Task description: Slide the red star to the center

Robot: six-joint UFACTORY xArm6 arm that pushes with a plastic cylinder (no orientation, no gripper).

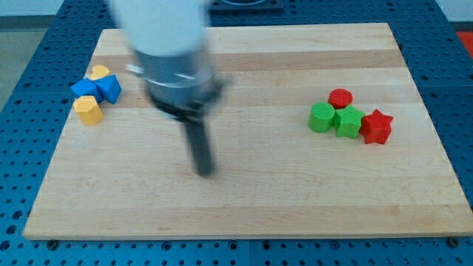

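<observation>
Views: one camera view only, so nothing is shared with a second view.
Position: raised above the view's bottom edge of the pale wooden bench point(295, 192), looking down at a slant.
Facing: toward the view's top, where the bench narrows with distance.
Nearness: middling; the whole bench fits, with blue perforated surface point(22, 89) showing around its edges.
Obstruction: the arm's blurred pale and dark body point(170, 52) rises out of the top edge, close to the lens.
Sharpness: bench sharp, arm smeared.
</observation>
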